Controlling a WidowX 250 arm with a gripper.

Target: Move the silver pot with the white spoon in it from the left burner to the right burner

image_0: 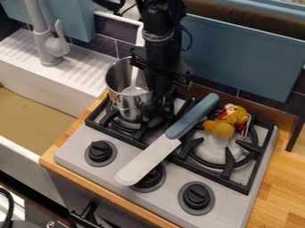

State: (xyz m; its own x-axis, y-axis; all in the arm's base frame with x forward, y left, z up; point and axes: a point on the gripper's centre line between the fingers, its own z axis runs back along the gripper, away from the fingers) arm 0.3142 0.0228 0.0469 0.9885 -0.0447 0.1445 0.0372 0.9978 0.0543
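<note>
My gripper (159, 94) — nearly closed; whether it holds anything, I can't tell — hangs beside the upright metal pot (134, 107), at the stove (77, 149) corner nearest the faucet (50, 48).

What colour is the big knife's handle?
The knife's handle is greyish blue, seen best in the camera view.

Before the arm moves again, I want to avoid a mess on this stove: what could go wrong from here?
The gripper is right by the metal pot, so a sideways shift might knock the pot or the light-coloured utensil standing in it.

The blue-handled knife lies slantwise across the stove, its blade over the middle knob; a bump could make it slide.

The yellow toy sits close to the knife's handle and might get pushed too.
</note>
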